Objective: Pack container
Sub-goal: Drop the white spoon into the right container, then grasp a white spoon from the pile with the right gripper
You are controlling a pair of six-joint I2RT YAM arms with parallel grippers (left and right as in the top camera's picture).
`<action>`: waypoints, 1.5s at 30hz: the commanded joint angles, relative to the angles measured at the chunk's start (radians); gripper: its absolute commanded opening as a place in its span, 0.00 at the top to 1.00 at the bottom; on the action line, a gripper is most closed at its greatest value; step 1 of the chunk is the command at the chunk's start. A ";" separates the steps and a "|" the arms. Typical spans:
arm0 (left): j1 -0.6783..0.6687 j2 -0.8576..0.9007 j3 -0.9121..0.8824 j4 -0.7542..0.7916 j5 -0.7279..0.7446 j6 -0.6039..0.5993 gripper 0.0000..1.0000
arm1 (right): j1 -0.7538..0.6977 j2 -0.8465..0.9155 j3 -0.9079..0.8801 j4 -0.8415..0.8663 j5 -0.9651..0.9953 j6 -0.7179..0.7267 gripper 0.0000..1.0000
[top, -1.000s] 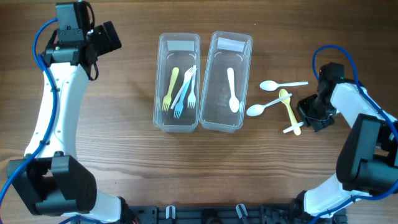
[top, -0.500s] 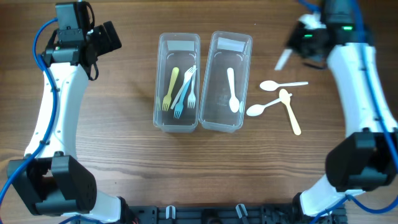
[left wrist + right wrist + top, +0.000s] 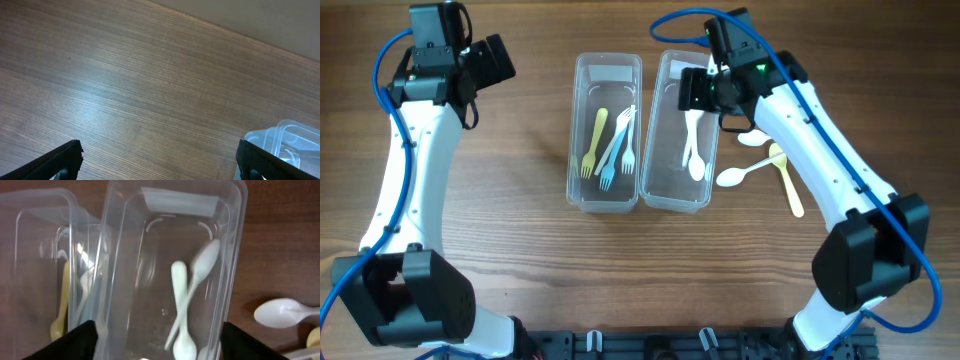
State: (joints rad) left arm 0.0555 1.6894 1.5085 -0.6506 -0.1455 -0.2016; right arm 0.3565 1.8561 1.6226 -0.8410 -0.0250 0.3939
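Observation:
Two clear containers stand side by side. The left container (image 3: 603, 206) (image 3: 30, 255) holds yellow, blue and white forks (image 3: 610, 145). In the right container (image 3: 680, 206) (image 3: 229, 295) two white spoons (image 3: 694, 152) (image 3: 181, 305) lie crossed, one of them blurred in the right wrist view. My right gripper (image 3: 705, 92) (image 3: 160, 347) hovers over that container's far half, open, with nothing between its fingers. Far off at the upper left, my left gripper (image 3: 490, 60) (image 3: 160, 162) hangs open over bare wood.
Right of the containers, loose on the wooden table, lie a white spoon (image 3: 733, 177), a yellow spoon (image 3: 787, 182) and another white spoon (image 3: 753, 139) (image 3: 281, 313) partly under my right arm. A container corner (image 3: 285, 140) shows at the left wrist view's lower right.
My right arm swung from the table's right side up and over to the right container and opened. The white spoon it carried now lies in that container. The left arm has not moved.

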 commanded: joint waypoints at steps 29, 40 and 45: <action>0.003 -0.014 0.014 0.003 -0.005 -0.016 0.00 | -0.328 0.036 -0.320 -0.100 -0.022 0.713 0.42; 0.003 -0.014 0.014 0.003 -0.005 -0.016 0.00 | -0.301 0.037 -0.455 0.108 -0.059 0.713 0.50; 0.003 -0.014 0.014 0.003 -0.005 -0.016 0.00 | -0.301 0.037 -0.466 0.101 -0.058 0.709 0.69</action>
State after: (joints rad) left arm 0.0555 1.6894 1.5085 -0.6506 -0.1455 -0.2012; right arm 0.0498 1.8816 1.1736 -0.7380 -0.0788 1.1004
